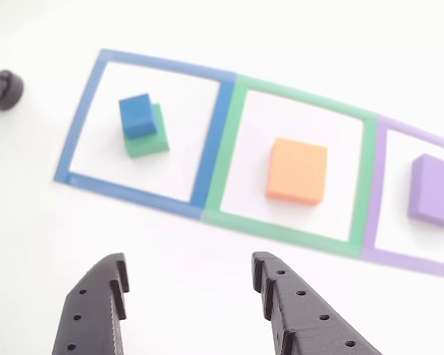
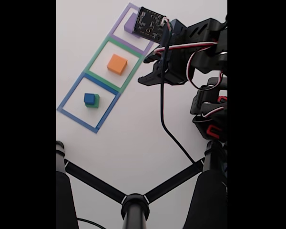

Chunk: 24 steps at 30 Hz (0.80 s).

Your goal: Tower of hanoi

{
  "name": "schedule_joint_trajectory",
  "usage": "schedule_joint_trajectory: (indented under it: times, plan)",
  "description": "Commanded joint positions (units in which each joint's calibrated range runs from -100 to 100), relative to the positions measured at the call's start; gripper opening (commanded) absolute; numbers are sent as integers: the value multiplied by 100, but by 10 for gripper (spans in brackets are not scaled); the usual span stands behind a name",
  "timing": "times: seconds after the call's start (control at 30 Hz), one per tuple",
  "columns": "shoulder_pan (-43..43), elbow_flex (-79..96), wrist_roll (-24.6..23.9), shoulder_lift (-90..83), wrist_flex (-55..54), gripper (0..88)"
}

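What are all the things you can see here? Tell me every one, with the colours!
blue cube: one, blue, sitting on the green cube inside the blue taped square.
green cube: one, green, under the blue cube.
orange block: one, orange, inside the green taped square.
purple block: one, purple, inside the purple taped square.
taped squares: three, blue, green and purple, side by side on the white table.
stand legs: black, near the bottom of the fixed view.
cable: one, black, hanging from the arm.
gripper: one, black, open, above bare table, holding nothing.

Blue cube (image 1: 138, 115) stacked on green cube (image 1: 151, 140); orange block (image 1: 297, 171) and purple block (image 1: 434, 190) lie apart, separate.
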Motion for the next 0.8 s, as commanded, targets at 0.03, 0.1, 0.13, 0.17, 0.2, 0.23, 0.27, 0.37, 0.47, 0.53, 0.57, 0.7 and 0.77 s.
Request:
schedule_joint_trajectory:
  times: [0.03, 0.1, 0.13, 0.17, 0.2, 0.23, 0.27, 0.37, 0.47, 0.53, 0.57, 0.7, 0.77]
  plan:
    - [-92, 1431, 0, -269, -1921, 231]
    - [-123, 1967, 0, -261, -2601, 243]
    - [-130, 2285, 0, -261, -2989, 249]
    - [-145, 2540, 0, -253, -3353, 254]
    - [-161, 2840, 0, -237, -3758, 261]
    - [-176, 3112, 0, -221, -4171, 269]
    - [-191, 3376, 0, -197, -4551, 276]
    - [-245, 4139, 0, -45, -5798, 298]
    - [-306, 4630, 0, 308, -6931, 313]
    - [-351, 4802, 0, 588, -7522, 317]
    - [-374, 4866, 0, 757, -7821, 319]
    - [-397, 4993, 0, 1638, -9059, 322]
    - [-397, 5002, 0, 2063, -9537, 322]
